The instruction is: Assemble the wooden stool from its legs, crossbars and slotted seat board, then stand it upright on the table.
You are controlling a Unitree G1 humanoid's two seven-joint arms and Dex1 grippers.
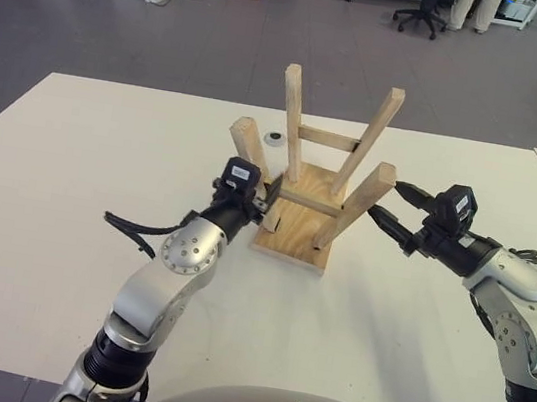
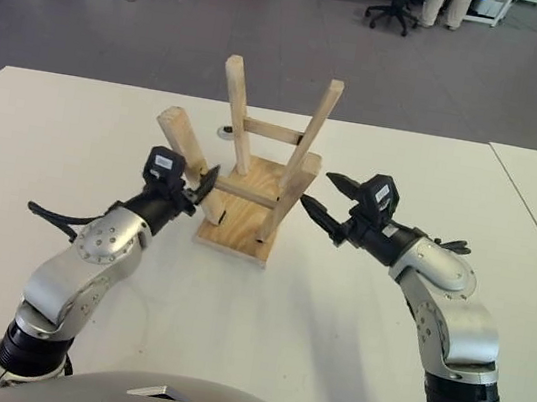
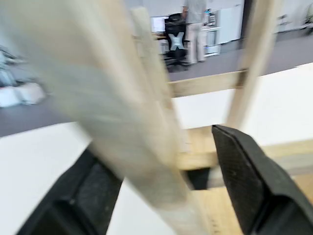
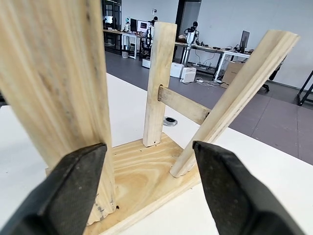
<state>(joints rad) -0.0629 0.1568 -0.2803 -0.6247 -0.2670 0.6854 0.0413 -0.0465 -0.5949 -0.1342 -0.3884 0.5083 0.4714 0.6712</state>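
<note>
The stool (image 1: 303, 188) stands upside down near the middle of the white tabletop (image 1: 72, 162). Its seat board (image 1: 287, 246) lies flat on the surface and the four legs point up and splay outward. One crossbar (image 1: 326, 138) joins the two far legs high up. Another crossbar (image 1: 299, 199) runs lower down between the near legs.

The left claw (image 1: 266, 204) sits at the stool's left side, about halfway up the near left leg (image 1: 248, 146). Its fingers (image 3: 249, 181) are apart with that leg between them, and a gap shows on one side, so it is not clamped.

The right claw (image 1: 389, 204) hovers at the stool's right side, just beside the near right leg (image 1: 359, 204). Its two black fingers (image 4: 78, 181) are spread wide and grip nothing.

A small round fitting (image 1: 275, 139) sits in the tabletop just behind the stool, by the near left leg's top.
</note>
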